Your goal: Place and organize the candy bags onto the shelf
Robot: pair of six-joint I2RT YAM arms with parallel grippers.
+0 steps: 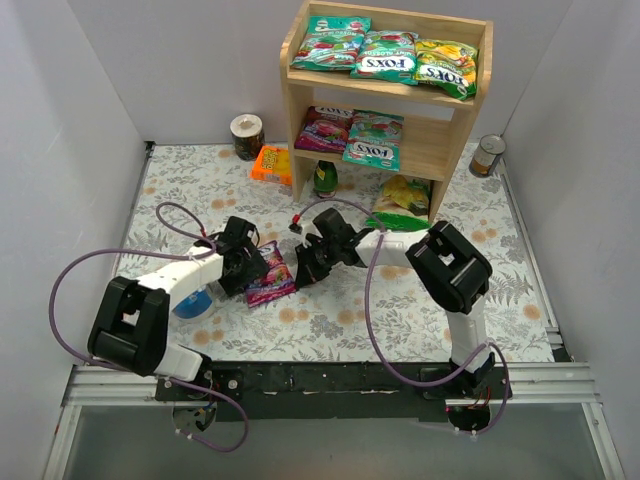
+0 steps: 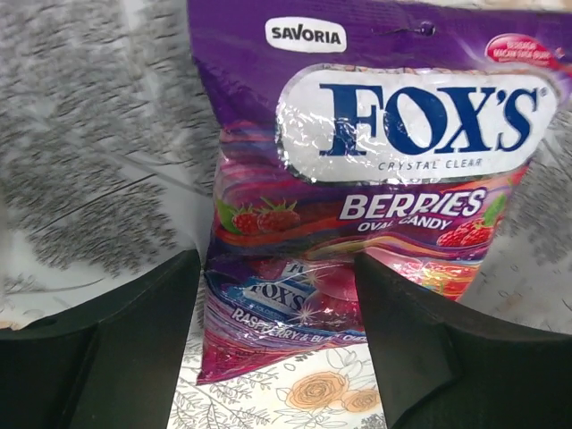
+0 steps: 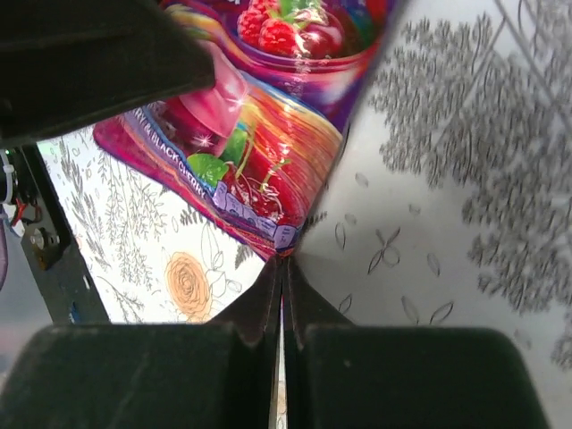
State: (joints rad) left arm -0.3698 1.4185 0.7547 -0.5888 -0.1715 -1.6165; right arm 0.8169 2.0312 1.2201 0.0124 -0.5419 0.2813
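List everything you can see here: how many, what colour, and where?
shelf: one, light wood, back centre
teal bags: two, top tier, left and middle
yellow-green bag: one, top tier, right
lower-tier bags: at least two, purple-magenta and teal
tablecloth: one, grey-and-orange floral
purple bag: one, on the tablecloth, near side
snack bag: one, green-yellow, under the shelf
bottle: one, dark green, under the shelf
orange packet: one, left of the shelf
small cylinders: two, brownish, one each side of the shelf
blue object: one, near-left, partly hidden
left fingers: black, open, straddling the purple bag's end
right fingers: black, shut on its corner
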